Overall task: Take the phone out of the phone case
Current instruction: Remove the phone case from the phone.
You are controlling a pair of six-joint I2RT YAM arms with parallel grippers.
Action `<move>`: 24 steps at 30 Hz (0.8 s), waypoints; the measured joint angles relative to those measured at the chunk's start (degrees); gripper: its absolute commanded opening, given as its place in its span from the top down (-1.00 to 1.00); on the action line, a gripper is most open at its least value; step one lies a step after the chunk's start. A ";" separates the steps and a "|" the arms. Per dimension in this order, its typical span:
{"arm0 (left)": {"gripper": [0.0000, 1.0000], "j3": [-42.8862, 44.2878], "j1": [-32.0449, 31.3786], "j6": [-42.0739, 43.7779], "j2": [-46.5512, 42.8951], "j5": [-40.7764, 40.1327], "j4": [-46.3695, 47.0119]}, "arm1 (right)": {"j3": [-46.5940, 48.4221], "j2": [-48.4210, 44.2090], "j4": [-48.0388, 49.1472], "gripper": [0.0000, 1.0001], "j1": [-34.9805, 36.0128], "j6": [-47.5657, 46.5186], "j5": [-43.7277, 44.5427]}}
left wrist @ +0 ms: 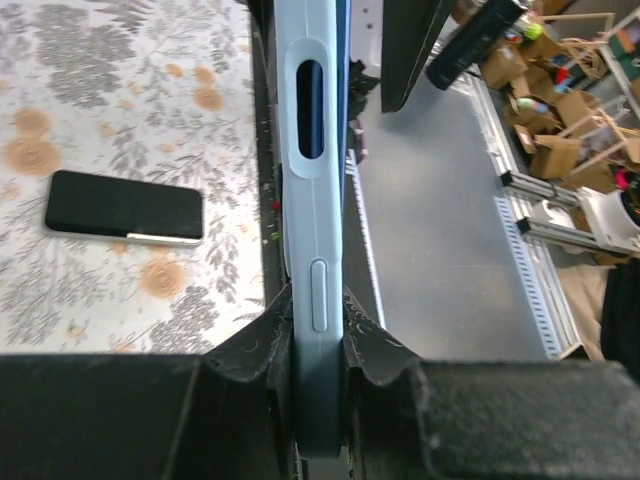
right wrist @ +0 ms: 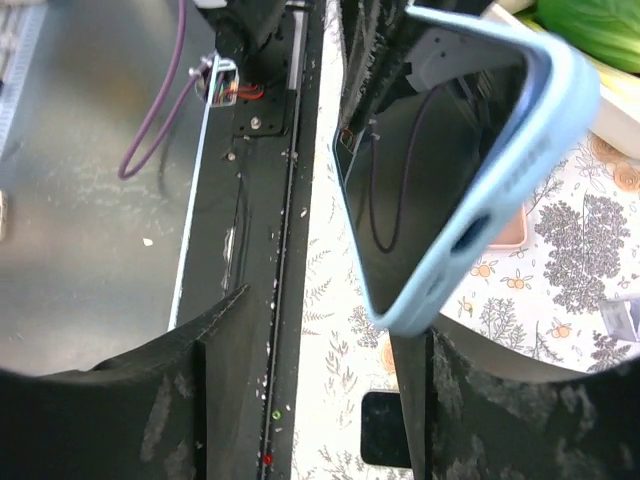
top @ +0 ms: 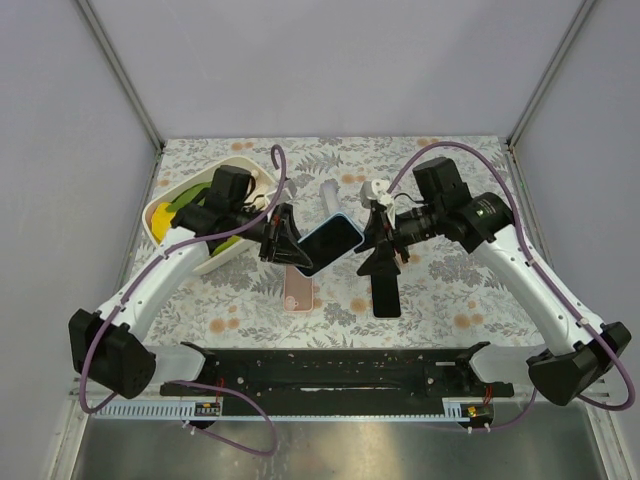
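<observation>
A light-blue phone case hangs tilted in the air over the middle of the table. The phone fills it with a dark glossy face. My left gripper is shut on the case's edge, its fingers pressed on both flat sides of the case. My right gripper stands open just right of the case. The case's lower corner hangs between its fingers, close to the right finger; whether they touch I cannot tell.
Another black phone lies flat on the flowered table below my right gripper. A pink case lies under the held one. A white bowl with yellow and green items stands at the left. A black rail runs along the near edge.
</observation>
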 measured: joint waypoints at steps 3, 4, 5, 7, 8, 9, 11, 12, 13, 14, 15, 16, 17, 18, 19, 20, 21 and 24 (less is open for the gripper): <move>1.00 0.00 1.77 -0.02 -0.92 -2.58 -0.07 | -2.91 -0.96 6.01 -0.22 -2.45 7.21 -1.51; 1.00 0.00 2.23 -0.02 -1.27 -3.39 -0.07 | -3.89 -1.44 9.03 -0.21 -2.86 10.84 -1.84; 1.00 0.00 2.51 -0.02 -1.57 -4.02 -0.07 | -4.24 -1.62 10.16 -0.19 -3.02 12.33 -1.90; 1.00 0.00 3.04 -0.02 -2.27 -5.33 -0.04 | -5.51 -2.14 14.36 -0.17 -3.30 16.96 -2.27; 1.00 -0.02 3.06 -0.02 -2.60 -5.73 -0.07 | -6.23 -2.32 16.79 -0.17 -3.41 19.69 -2.38; 1.00 -0.02 3.04 -0.04 -2.93 -5.95 -0.04 | -6.71 -2.34 18.56 -0.17 -3.58 21.64 -2.34; 1.00 -0.02 3.06 -0.11 -3.50 -6.27 0.07 | -7.69 -2.32 22.05 -0.17 -4.00 25.40 -2.12; 1.00 -0.04 3.04 -0.28 -3.74 -6.32 0.07 | -8.02 -2.32 23.21 -0.17 -4.11 26.62 -1.90; 1.00 -0.04 3.04 -0.44 -3.93 -6.36 0.07 | -8.35 -2.27 24.61 -0.16 -4.26 28.11 -1.33; 1.00 -0.04 3.04 -0.72 -4.13 -6.43 0.09 | -8.48 -2.14 25.66 -0.15 -4.33 29.24 -1.05; 1.00 -0.04 3.02 -0.96 -4.26 -6.45 0.09 | -8.57 -2.01 26.60 -0.14 -4.44 30.21 -0.81; 1.00 -0.04 3.02 -1.14 -4.42 -6.45 0.11 | -8.68 -1.86 27.63 -0.11 -4.68 31.26 -0.70; 1.00 -0.07 3.02 -1.18 -4.48 -6.47 0.11 | -8.79 -1.73 28.55 -0.05 -4.94 32.33 -0.70; 1.00 -0.07 3.02 -1.31 -4.59 -6.47 0.11 | -9.09 -1.64 29.92 0.00 -5.40 33.42 -0.68; 1.00 -0.09 3.02 -1.38 -4.68 -6.47 0.11 | -9.33 -1.57 30.88 0.06 -5.73 34.27 -0.70; 1.00 -0.09 3.02 -1.46 -4.79 -6.47 0.11 | -9.55 -1.51 31.85 0.09 -6.10 35.26 -0.79; 1.00 -0.13 3.02 -1.55 -4.87 -6.49 0.13 | -9.68 -1.42 32.52 0.13 -6.29 35.98 -0.90; 1.00 -0.15 3.08 -1.79 -5.09 -6.93 0.44 | -9.92 -1.03 34.18 0.25 -6.54 37.81 -2.14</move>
